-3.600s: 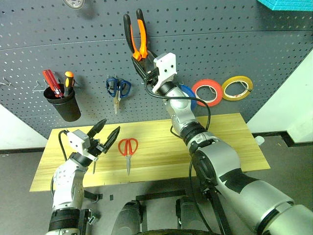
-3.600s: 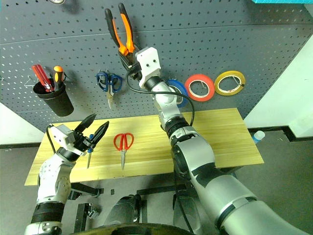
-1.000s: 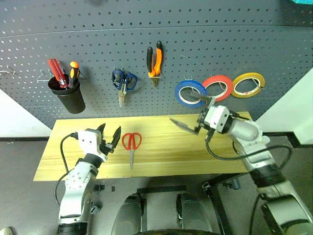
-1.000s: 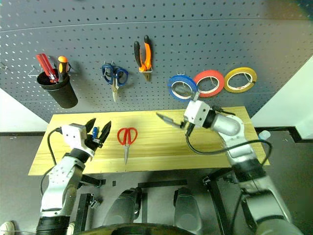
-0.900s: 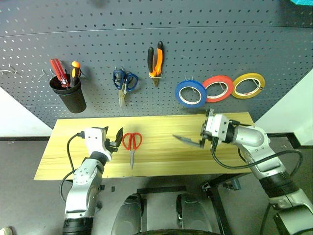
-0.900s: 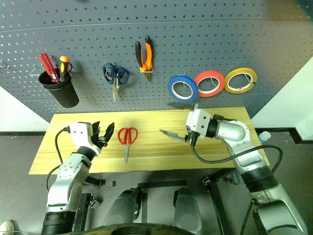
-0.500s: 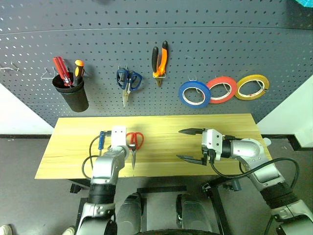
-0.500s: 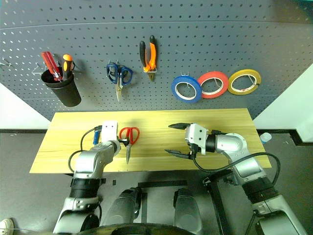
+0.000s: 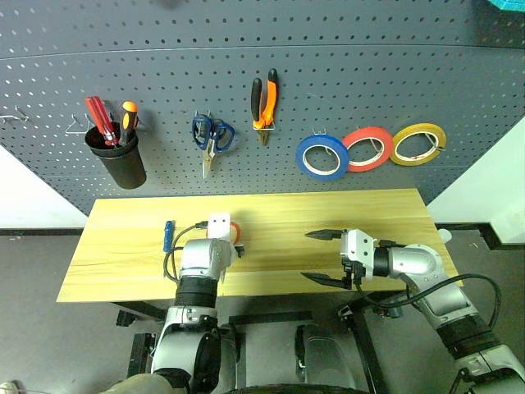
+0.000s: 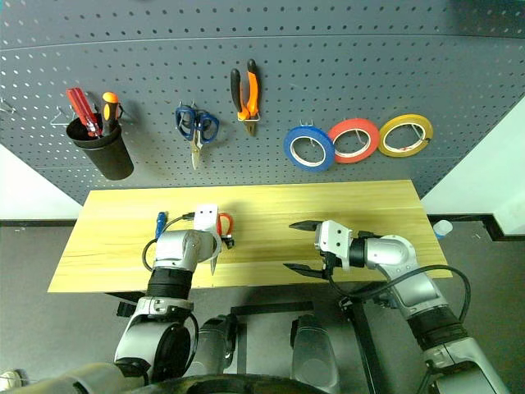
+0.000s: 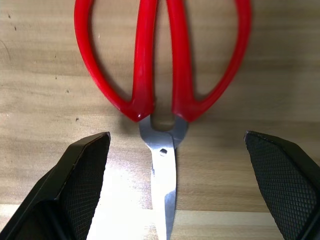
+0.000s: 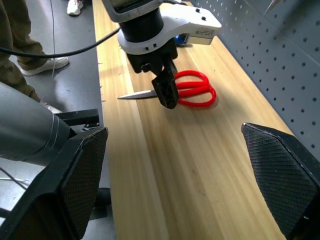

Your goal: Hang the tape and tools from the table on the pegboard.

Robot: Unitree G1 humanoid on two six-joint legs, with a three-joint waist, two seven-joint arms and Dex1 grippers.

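The red-handled scissors (image 11: 162,75) lie flat on the light wooden table (image 9: 279,213), left of centre. My left gripper (image 11: 177,190) points down over them, open, with a finger on each side of the pivot and nothing held. A slim blue-handled screwdriver (image 9: 167,235) lies just left of that hand. My right gripper (image 9: 324,257) hovers open and empty over the table's front right part. On the pegboard (image 9: 369,74) hang the orange-and-black pliers (image 9: 263,98) and the blue tape (image 9: 322,158).
Also on the board are a black cup (image 9: 119,164) with red and orange screwdrivers, blue-handled scissors (image 9: 212,135), a red roll (image 9: 369,149) and a yellow roll (image 9: 418,144). A person's legs and shoes (image 12: 45,65) stand beyond the table's left end.
The pliers, earlier lifted to the board by my right gripper, now hang there. My left gripper has come down, tipped over the scissors and opened wide. My right gripper has sunk towards the table.
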